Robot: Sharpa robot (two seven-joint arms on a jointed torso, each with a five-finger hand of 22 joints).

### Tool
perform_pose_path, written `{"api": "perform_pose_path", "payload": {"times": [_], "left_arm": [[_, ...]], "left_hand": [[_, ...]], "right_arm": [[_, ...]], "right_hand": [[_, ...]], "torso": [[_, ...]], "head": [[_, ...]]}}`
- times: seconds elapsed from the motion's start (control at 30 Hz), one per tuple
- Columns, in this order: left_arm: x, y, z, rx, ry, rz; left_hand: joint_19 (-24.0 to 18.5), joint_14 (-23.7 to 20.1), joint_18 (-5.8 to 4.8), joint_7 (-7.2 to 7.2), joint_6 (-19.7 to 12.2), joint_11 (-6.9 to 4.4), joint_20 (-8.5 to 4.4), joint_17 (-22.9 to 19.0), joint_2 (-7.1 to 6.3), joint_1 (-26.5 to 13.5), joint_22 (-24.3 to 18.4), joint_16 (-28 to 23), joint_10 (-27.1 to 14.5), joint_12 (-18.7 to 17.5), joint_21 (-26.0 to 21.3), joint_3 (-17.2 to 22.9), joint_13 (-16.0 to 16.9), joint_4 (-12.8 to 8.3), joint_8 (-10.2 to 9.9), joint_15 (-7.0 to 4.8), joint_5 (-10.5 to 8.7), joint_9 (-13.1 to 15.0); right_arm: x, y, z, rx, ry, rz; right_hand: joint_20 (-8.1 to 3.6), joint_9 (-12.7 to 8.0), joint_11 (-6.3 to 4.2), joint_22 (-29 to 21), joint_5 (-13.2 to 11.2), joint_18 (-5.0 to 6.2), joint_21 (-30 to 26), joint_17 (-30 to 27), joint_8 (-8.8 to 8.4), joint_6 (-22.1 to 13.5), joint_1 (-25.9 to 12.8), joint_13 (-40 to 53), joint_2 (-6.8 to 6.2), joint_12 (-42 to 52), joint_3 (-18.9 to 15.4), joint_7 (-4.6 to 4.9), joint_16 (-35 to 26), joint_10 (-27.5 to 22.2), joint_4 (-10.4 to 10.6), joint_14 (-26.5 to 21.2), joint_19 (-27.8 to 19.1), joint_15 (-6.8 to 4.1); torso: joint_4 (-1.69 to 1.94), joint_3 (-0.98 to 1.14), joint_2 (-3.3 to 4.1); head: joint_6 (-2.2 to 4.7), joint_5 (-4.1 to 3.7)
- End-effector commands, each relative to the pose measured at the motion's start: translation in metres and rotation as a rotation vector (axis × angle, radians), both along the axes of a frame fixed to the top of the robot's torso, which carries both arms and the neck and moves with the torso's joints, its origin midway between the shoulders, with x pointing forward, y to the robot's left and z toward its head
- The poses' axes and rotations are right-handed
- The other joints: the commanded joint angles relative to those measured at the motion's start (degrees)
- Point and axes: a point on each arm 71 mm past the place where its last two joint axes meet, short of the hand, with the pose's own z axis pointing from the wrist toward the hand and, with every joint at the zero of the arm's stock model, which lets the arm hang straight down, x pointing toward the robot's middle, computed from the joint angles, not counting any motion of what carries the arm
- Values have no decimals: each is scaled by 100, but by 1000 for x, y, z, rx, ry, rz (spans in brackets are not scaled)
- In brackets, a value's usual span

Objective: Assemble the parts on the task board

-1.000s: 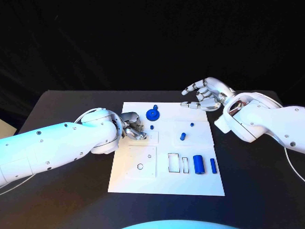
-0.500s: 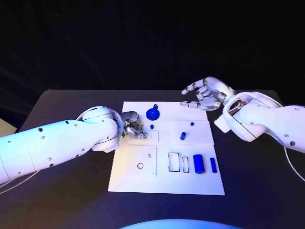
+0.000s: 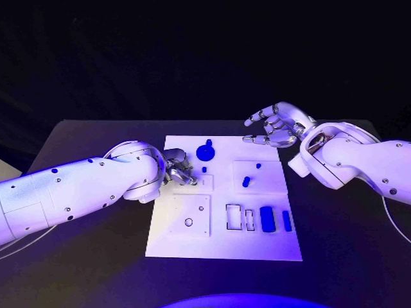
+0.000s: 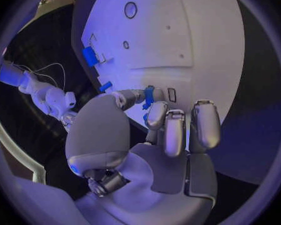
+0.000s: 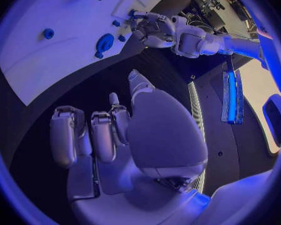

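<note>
The white task board (image 3: 226, 239) lies in the middle of the table. My left hand (image 3: 180, 172) is at the board's left edge, with fingers curled, and pinches a small blue peg (image 3: 203, 169) (image 4: 148, 96) between thumb and finger just over the board. A blue gear (image 3: 205, 153) (image 5: 104, 42) sits right behind it. Two small blue pieces (image 3: 246, 182) lie on the raised plate to the right. A blue cylinder (image 3: 266, 219) (image 4: 89, 56) and a blue bar (image 3: 287, 221) lie near the front slots. My right hand (image 3: 275, 128) hovers over the board's far right corner, fingers apart, holding nothing.
A square plate with a ring hole (image 3: 189, 222) sits at the board's front left. Rectangular slots (image 3: 234, 217) lie beside the cylinder. Black table (image 3: 85, 147) surrounds the board on all sides.
My left forearm has shifted a little while its hand stays at the small peg. The right hand has not moved.
</note>
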Motion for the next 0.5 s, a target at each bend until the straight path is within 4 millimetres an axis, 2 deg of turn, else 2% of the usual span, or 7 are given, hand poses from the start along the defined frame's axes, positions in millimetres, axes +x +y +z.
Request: {"api": "perform_pose_path", "payload": {"times": [0.03,0.5], "left_arm": [[-5,-3,-10,21,60,-15],[-3,-4,-10,10,51,-3]], "left_hand": [[48,504,-65,-62,14,-12,-25,1197,-3,-100,13,32,42,37,22,717,19,-798,-51,-64,-21,-11],[56,503,-68,-107,94,-48,-61,1193,63,-273,17,29,46,35,10,399,44,-560,-111,-98,-88,-18]], "right_arm": [[0,1,-1,-6,2,14],[0,1,-1,-6,2,14]], "right_hand": [[18,1,-25,953,-1,54,-22,909,33,37,2,388,43,16,-2,-3,-22,-3,-3,451,137,-3],[16,-2,-26,948,-3,56,-33,902,38,32,-7,382,52,14,-1,-4,-26,-5,-4,449,133,-5]], "torso": [[2,-2,-4],[1,-2,-2]], "head": [[-2,-4],[-5,-17]]}}
